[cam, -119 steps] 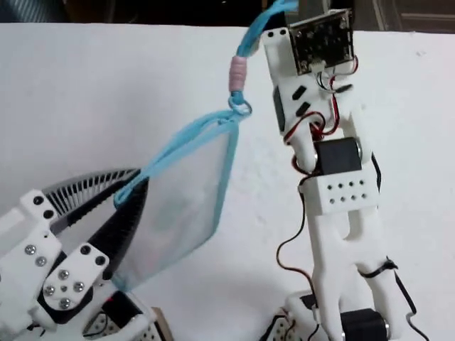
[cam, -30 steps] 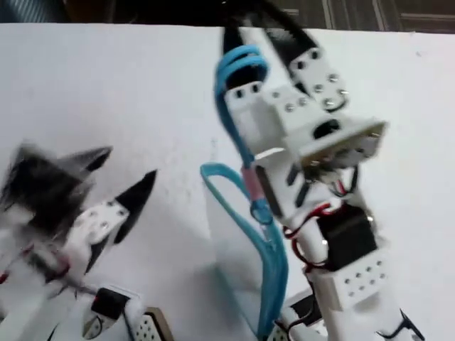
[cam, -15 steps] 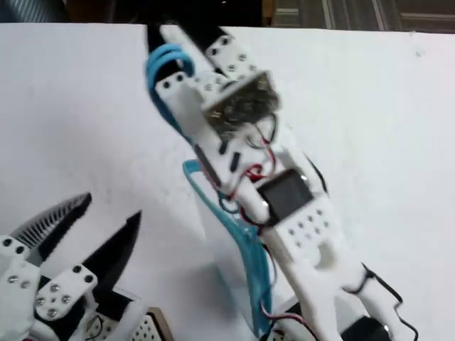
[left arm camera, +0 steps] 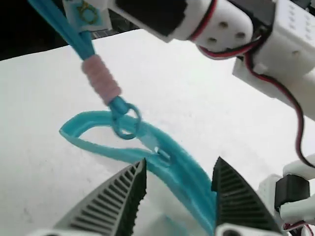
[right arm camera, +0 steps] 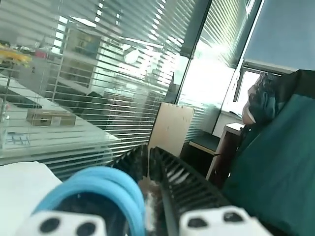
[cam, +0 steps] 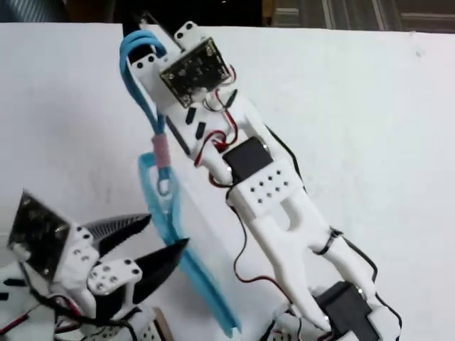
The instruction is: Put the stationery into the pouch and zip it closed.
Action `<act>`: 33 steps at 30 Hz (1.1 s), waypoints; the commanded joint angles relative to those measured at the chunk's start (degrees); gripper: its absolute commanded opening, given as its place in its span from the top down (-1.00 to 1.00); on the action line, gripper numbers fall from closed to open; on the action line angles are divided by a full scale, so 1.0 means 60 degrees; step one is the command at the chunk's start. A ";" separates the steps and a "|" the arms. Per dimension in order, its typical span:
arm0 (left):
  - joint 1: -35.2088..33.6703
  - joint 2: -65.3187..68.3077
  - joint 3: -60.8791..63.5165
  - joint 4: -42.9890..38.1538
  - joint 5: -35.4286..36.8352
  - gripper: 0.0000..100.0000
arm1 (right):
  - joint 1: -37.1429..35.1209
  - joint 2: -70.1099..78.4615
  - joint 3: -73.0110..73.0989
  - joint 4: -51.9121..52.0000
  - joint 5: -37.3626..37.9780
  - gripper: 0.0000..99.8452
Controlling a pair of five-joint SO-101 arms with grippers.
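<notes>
High view: right end effector (cam: 142, 25) clamped on blue cord (cam: 135, 71), pouch (cam: 206, 291) hanging below, over table (cam: 355, 106); left end effector (cam: 165, 233) spread wide astride pouch edge. Left wrist view: zip pull (left arm camera: 158, 150) between parted jaws, ungripped. Right wrist view: cord pinched tight. Contents hidden; zipping judged unfinished.

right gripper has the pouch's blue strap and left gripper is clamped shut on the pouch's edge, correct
Not quite: the left gripper is open, jaws either side of the blue edge of the pouch, as the left wrist view shows. The right gripper does hold the blue strap.
</notes>
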 commanded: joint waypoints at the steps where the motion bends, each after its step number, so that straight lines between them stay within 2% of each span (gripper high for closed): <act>1: 0.0418 0.0447 -0.0615 -0.0029 0.0322 0.53 | -0.0007 0.0095 -0.0527 -0.0154 0.0103 0.97; 10: 0.0359 0.0872 0.0073 -0.0117 0.0322 0.53 | 0.0007 -0.0037 -0.0527 -0.0154 0.0103 0.97; 16: -0.0974 0.0842 0.0161 -0.0161 0.0293 0.53 | 0.0374 -0.0608 -0.0513 -0.0154 0.0103 0.97; 23: -0.2044 0.0886 -0.0967 -0.0220 0.0264 0.54 | 0.0872 -0.1018 -0.0454 -0.0125 0.0059 0.97; 29: -0.3289 0.0886 -0.0571 -0.1319 -0.0718 0.53 | 0.0755 -0.1502 -0.0454 -0.0125 0.0059 0.97; 33: -0.3963 0.0886 0.0806 -0.2784 -0.1172 0.53 | 0.0711 -0.2044 -0.0454 0.0535 0.0059 0.97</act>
